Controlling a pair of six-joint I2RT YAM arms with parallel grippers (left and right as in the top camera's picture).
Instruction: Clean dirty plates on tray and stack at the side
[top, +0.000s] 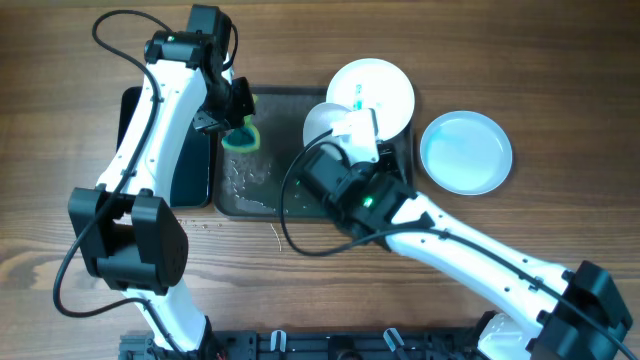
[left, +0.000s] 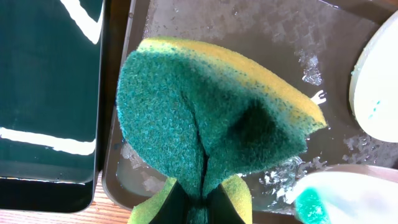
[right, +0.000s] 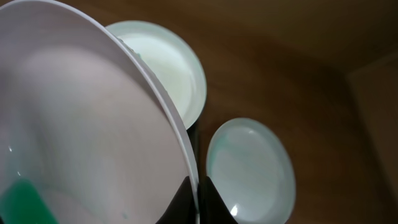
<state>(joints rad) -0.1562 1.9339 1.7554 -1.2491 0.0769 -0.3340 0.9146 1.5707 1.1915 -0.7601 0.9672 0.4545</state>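
Observation:
My left gripper is shut on a green and yellow sponge, folded between the fingers, over the left part of the dark tray. The left wrist view shows the sponge pinched in the jaws above the wet tray floor. My right gripper is shut on the rim of a white plate, held tilted over the tray; it fills the right wrist view, with a green smear. A second white plate with a green stain lies at the tray's back right.
A pale blue plate lies on the wooden table right of the tray, also in the right wrist view. A dark basin stands left of the tray. Water drops lie on the tray floor.

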